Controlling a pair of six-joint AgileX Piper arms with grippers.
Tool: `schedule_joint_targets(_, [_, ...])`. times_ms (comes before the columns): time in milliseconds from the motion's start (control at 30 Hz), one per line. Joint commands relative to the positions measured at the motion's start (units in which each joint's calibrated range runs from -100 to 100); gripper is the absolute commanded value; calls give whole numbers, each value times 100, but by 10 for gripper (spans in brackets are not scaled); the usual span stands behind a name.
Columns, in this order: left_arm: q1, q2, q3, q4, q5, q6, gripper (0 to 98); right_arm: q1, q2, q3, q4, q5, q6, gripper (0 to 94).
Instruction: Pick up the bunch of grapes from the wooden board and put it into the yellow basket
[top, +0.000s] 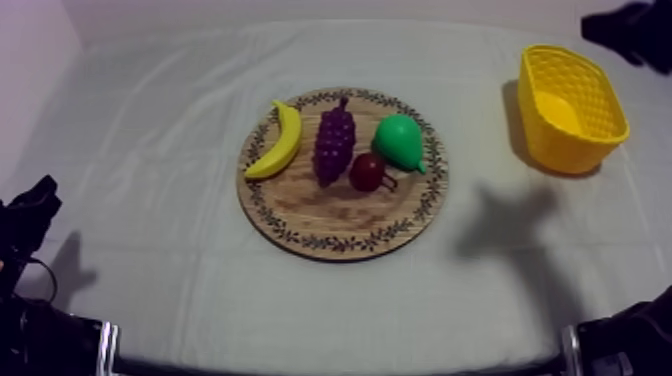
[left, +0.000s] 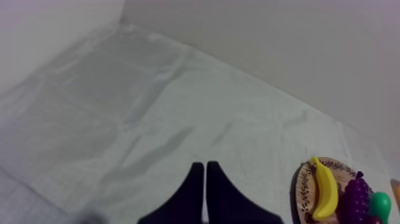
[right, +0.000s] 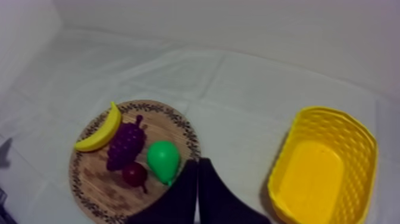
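Over the cloth (left: 149, 119) between the wooden board (right: 98, 182) and the yellow basket (right: 351, 134), the right gripper (right: 197, 162) hangs with its two fingers pressed together, gripping nothing. Just past its tips is the pear (right: 162, 159), then the small red fruit (right: 134, 173), which seems to touch the bunch of grapes (right: 126, 145). The grapes lie on the board between pear and banana (right: 99, 134). Well off to the side, the left gripper (left: 205, 165) is closed into a wedge too.

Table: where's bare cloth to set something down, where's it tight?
Free: cloth between board and yellow basket, left of the board, and in front of it. Crowded: board's far half, where banana, grapes, small red fruit and pear sit close.
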Motion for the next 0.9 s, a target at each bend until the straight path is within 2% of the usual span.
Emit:
schedule_joint_targets(0, [-3, 5, 0, 0, -1, -1, 1, -60, 929, -1391, -49, 328, -85, 3])
schedule_joint_targets(133, [-3, 5, 0, 0, -1, -1, 1, -144, 1734, -2375, -173, 862, -214, 4])
schedule_joint_targets(267, [-3, 5, 0, 0, -1, -1, 1, -329, 2557, -3314, -139, 1373, -444, 5])
schedule_joint_targets(400, [-3, 5, 0, 0, -1, -1, 1, -590, 3308, -4088, 63, 1735, -767, 5])
schedule_joint_targets(667, [-3, 5, 0, 0, -1, -1, 1, -946, 4520, -4986, 386, 1982, -1419, 6])
schedule_joint_targets(867, [-3, 5, 0, 0, -1, -1, 1, -1187, 5294, -5335, 782, 2165, -1998, 9])
